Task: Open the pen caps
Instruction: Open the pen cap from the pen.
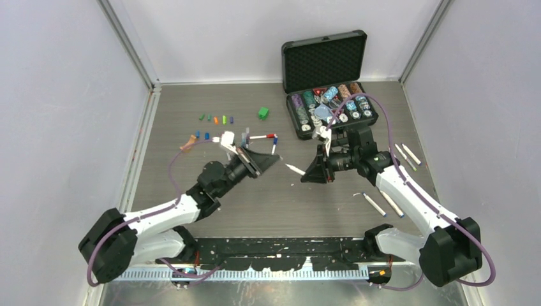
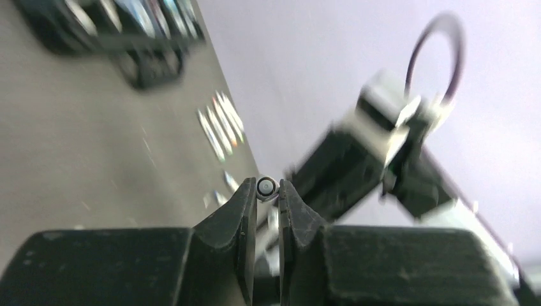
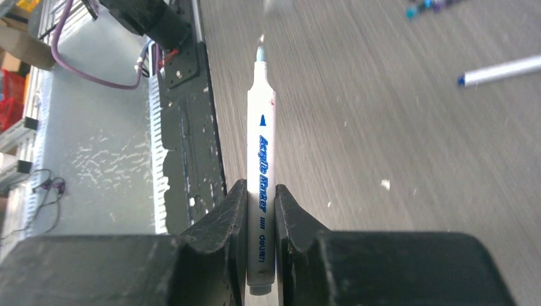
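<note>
The right end effector (image 3: 260, 194) is clamped on a white acrylic marker (image 3: 261, 127), tip bare, held above the desk (image 3: 383, 127). The left end effector (image 2: 266, 197) pinches a small round cap (image 2: 266, 187), seen end-on. Loose caps (image 1: 215, 119) lie far left.

Pale lilac walls (image 1: 64, 95), aluminium corner posts (image 1: 131, 44); grey wood-grain tabletop (image 1: 185, 102) (soft, even light).

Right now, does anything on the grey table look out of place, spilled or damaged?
Nothing looks spilled or damaged. The one oddity is a small green cube lying alone, to the right of the row of tiny coloured plastic caps in the top view. It belongs neither with them nor with the open black case of poker chips.
</note>
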Action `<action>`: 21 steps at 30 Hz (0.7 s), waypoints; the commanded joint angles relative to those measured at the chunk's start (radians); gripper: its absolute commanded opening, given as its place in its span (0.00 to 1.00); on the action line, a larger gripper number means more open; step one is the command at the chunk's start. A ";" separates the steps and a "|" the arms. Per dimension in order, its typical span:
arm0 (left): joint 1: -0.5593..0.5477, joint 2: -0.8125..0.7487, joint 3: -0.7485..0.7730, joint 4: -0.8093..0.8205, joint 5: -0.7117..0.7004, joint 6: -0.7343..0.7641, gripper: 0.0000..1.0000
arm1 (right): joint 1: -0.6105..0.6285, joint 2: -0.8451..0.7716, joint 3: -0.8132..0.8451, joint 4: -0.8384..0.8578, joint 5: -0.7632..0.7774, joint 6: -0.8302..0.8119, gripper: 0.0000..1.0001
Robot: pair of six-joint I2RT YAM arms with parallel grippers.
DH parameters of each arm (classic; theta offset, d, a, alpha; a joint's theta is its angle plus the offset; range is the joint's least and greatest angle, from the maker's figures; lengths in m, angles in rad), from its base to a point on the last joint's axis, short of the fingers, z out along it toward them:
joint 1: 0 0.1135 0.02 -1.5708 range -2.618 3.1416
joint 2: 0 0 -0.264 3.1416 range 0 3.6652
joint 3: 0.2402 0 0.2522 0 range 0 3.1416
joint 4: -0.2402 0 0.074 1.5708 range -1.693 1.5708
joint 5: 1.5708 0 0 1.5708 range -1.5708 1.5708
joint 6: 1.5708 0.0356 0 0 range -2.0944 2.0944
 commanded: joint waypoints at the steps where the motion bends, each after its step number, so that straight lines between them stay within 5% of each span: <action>1: 0.141 -0.075 -0.029 0.126 -0.223 -0.048 0.00 | -0.023 -0.003 -0.011 -0.174 0.032 -0.039 0.00; 10: 0.240 -0.159 -0.029 0.003 -0.172 -0.062 0.00 | -0.014 -0.010 -0.004 -0.189 0.061 -0.066 0.00; 16: 0.441 -0.190 0.169 -0.625 0.084 0.156 0.00 | -0.041 -0.048 0.045 -0.324 0.124 -0.211 0.00; 21: 0.574 -0.060 0.418 -1.079 0.187 0.465 0.00 | -0.055 -0.069 0.078 -0.399 0.189 -0.290 0.00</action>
